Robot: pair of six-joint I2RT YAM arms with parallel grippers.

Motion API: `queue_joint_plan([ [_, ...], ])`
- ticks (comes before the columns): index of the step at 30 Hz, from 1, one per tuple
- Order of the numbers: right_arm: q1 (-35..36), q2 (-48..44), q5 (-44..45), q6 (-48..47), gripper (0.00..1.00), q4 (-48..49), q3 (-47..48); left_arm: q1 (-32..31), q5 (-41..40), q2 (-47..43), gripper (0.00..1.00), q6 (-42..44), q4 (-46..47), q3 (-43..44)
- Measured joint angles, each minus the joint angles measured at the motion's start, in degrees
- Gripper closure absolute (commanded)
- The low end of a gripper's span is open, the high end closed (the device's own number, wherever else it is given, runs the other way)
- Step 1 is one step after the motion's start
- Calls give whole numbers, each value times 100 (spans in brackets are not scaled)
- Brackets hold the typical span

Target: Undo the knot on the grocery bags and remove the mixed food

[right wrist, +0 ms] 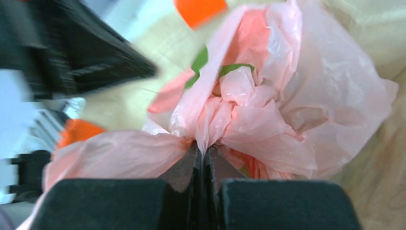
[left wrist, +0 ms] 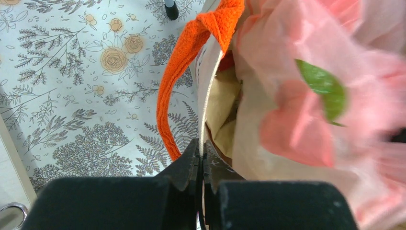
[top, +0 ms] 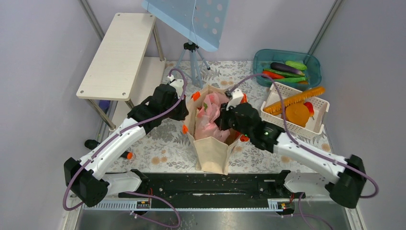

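Note:
The pink grocery bag (top: 209, 117) sits inside the beige tote (top: 213, 153) at the table's middle. It also shows in the left wrist view (left wrist: 306, 129) and the right wrist view (right wrist: 268, 110). My right gripper (right wrist: 204, 149) is shut on a gathered fold of the pink bag beside its knot (right wrist: 225, 108). My left gripper (left wrist: 201, 148) is shut on the tote's left rim (left wrist: 210, 91), next to an orange handle (left wrist: 184, 62). Of the mixed food, only a green leafy bit (left wrist: 323, 88) shows through the plastic; it also shows in the right wrist view (right wrist: 201, 60). The rest is hidden.
A white basket (top: 316, 117) with a long loaf and an orange toy stands right of the tote. A teal tub (top: 261, 60) of toy vegetables stands behind it. A tripod (top: 192, 60) with a blue board and a wooden shelf (top: 119, 52) stand at the back left.

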Motion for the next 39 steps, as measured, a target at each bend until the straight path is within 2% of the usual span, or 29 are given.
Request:
queue_joint_plan([
  [6,2,-1108,-44,-824,100,796,-96,0,20,0,100,-22,33,-2],
  [17,4,-1613,986,-2337,100,811,1222,-37,44,256,100,-540,531,35],
  [28,4,-3333,1193,-2428,100,433,1185,-210,-142,1873,100,-1967,2865,688],
  [34,4,-3563,1021,-2168,100,-332,1182,-245,-291,2953,99,-2133,3694,1635],
  [35,4,-3545,929,-2151,100,-470,1185,-243,-293,3088,91,-2107,3742,1801],
  [37,2,-3482,636,-2131,100,-761,1209,-236,-289,3294,61,-1974,3742,2114],
  [38,2,-3432,466,-2124,100,-892,1233,-229,-282,3333,41,-1899,3751,2218],
  [39,4,-3386,330,-2122,100,-977,1246,-227,-262,3327,30,-1829,3722,2273],
])
